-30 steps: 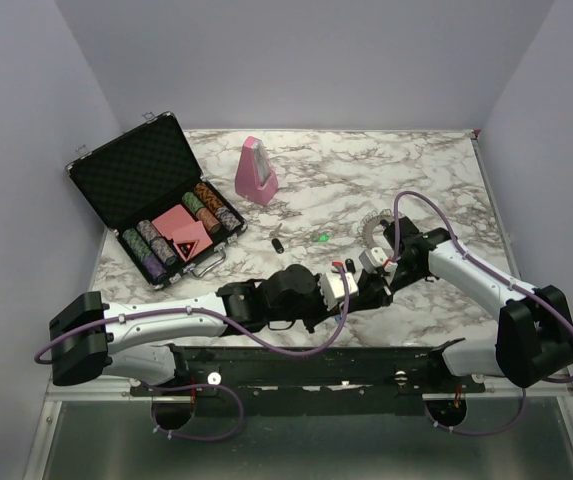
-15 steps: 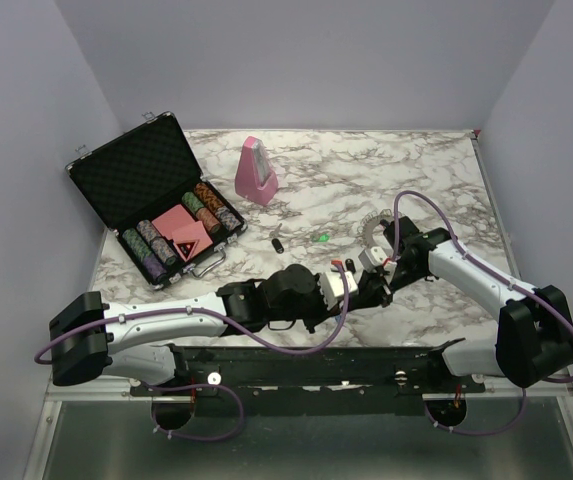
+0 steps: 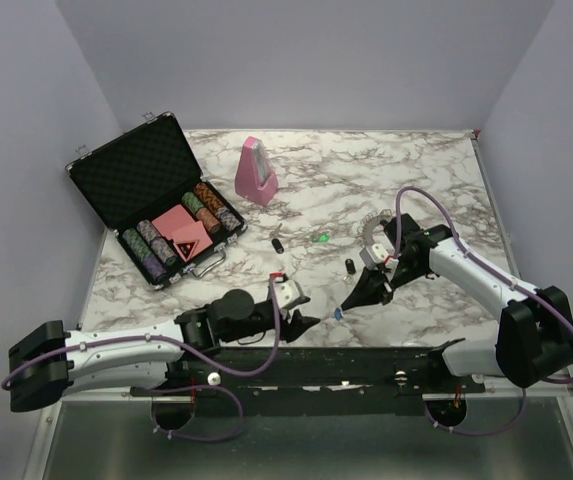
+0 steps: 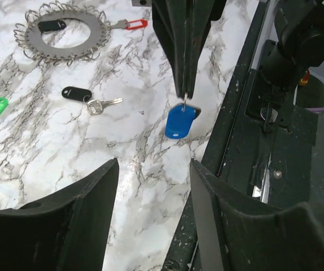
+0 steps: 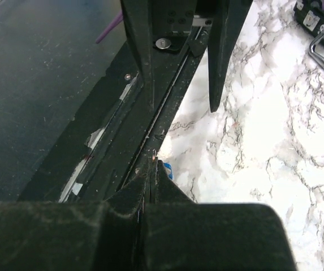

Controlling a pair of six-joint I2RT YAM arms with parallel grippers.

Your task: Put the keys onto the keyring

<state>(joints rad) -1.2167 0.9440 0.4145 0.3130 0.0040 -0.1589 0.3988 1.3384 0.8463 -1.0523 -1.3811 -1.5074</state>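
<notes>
Left wrist view shows the right pincer (image 4: 184,95) closed on the metal end of the blue key (image 4: 180,121), at the near edge of the bench (image 4: 48,147), well apart from the keyring (image 4: 88,45); the left pincer (image 4: 153,169) is wide open and holds nothing.

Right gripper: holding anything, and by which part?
Right gripper pinches the small blue-capped silver key by its metal end, with the capped head hanging below. Left gripper open, empty.
</notes>
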